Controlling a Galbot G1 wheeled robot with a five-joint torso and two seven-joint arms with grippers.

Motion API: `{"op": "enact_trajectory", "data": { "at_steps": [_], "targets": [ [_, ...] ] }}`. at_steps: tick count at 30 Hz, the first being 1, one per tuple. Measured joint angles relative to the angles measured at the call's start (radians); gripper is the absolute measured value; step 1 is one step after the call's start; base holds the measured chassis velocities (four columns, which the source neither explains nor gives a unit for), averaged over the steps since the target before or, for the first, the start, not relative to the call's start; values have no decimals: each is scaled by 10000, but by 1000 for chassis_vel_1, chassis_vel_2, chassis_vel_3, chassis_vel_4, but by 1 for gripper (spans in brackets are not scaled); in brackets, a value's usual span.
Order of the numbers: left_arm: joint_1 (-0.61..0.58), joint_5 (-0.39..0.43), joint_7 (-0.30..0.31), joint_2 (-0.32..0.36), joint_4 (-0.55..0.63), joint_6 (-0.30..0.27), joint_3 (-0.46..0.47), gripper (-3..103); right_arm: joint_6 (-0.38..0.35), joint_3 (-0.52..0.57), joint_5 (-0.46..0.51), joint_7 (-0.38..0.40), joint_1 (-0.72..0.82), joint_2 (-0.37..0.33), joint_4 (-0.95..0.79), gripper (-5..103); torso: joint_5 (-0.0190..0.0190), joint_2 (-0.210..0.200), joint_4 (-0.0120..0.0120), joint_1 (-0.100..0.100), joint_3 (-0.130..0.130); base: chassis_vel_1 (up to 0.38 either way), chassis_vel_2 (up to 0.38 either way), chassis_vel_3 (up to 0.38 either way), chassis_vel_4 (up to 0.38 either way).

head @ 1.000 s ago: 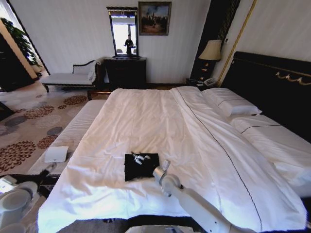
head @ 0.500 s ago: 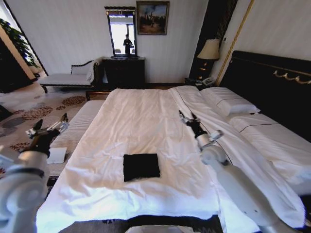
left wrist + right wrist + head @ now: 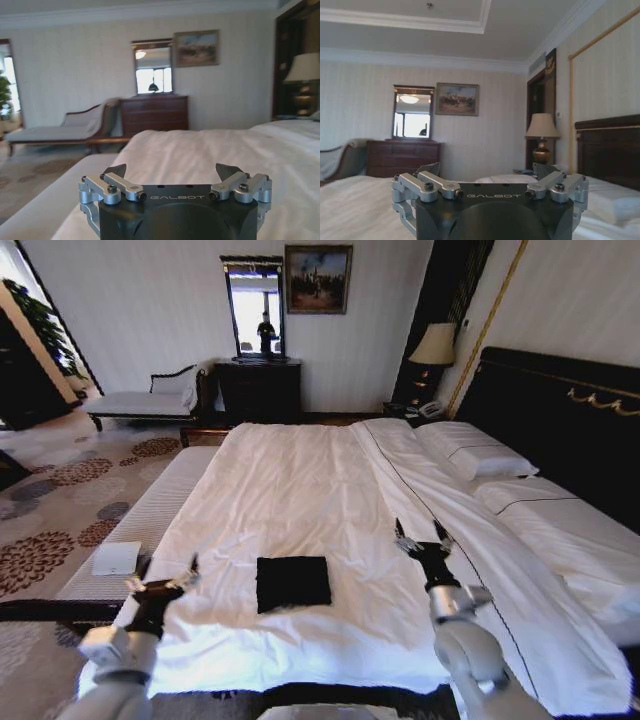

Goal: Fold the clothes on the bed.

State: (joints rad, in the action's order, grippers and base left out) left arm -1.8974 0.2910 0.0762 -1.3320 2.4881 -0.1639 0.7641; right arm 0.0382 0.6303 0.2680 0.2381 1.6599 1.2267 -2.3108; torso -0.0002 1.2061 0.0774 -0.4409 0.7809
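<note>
One wide bed (image 3: 300,490) with white sheets takes up most of the room ahead, its dark headboard (image 3: 560,410) with gold trim along the robot's right and white pillows (image 3: 475,455) lined up beneath it. Beyond the far side of the bed stand a dark dresser (image 3: 258,390) with a mirror (image 3: 253,308) above it, a framed painting (image 3: 318,278) beside the mirror, a white-cushioned chaise (image 3: 145,400) to the left and a lamp (image 3: 435,345) by the headboard. A patterned carpet (image 3: 60,500) covers the floor on the left.

On the near part of the bed lies a black garment (image 3: 292,582), folded into a neat, flat rectangle on the white sheet. The left pincer (image 3: 160,585) hangs over the bed's near left edge, well apart from the garment, fingers spread and gripping nothing. The right pincer (image 3: 425,543) hovers above the sheet on the garment's right, also apart from it, its fingers likewise spread wide and empty. A small white pad (image 3: 116,558) rests on the striped bench (image 3: 150,515) beside the bed.
</note>
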Motion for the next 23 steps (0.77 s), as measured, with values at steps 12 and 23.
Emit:
{"op": "enact_trajectory", "data": {
  "at_steps": [12,23],
  "targets": [
    [-32,420,-339,73,118,-10,-46,100,-8,223,-144,-238,662,242,-348,100,2,-1,-3,-2,2,0,0,0,0],
    [-1,465,-319,82,118,-49,-19,100,-7,177,-76,-246,608,217,-299,100,2,-2,-3,-3,3,0,0,0,0]
  ]
}}
